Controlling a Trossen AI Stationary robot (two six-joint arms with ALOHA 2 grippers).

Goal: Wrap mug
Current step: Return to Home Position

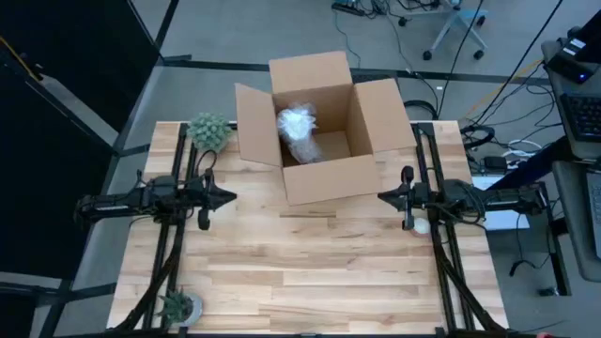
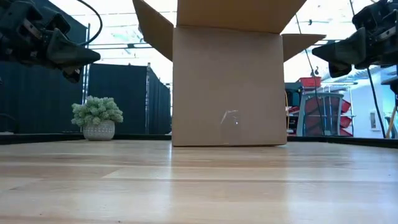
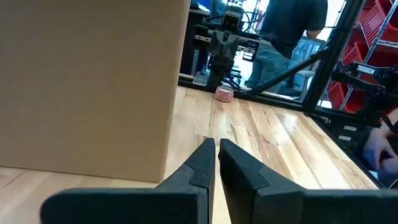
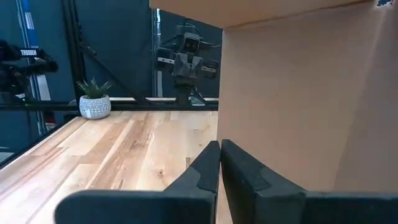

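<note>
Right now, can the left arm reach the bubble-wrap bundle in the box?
Probably, but only from above. The cardboard box stands open-topped and the bubble-wrap bundle lies uncovered inside. The left gripper sits outside its wall, fingers shut, so it would need to rise over the rim and open.

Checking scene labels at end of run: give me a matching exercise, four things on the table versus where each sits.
Things
1. cardboard box
2. bubble-wrapped bundle
3. larger potted plant
4. smaller potted plant

Places
A. near-left corner of the table
B. inside the box
C. far middle of the table, flaps open
D. far left, beside the box's left flap

Pairs: 1-C, 2-B, 3-D, 4-A

The left arm and right arm flank the box's front, jaws shut and empty.
</note>
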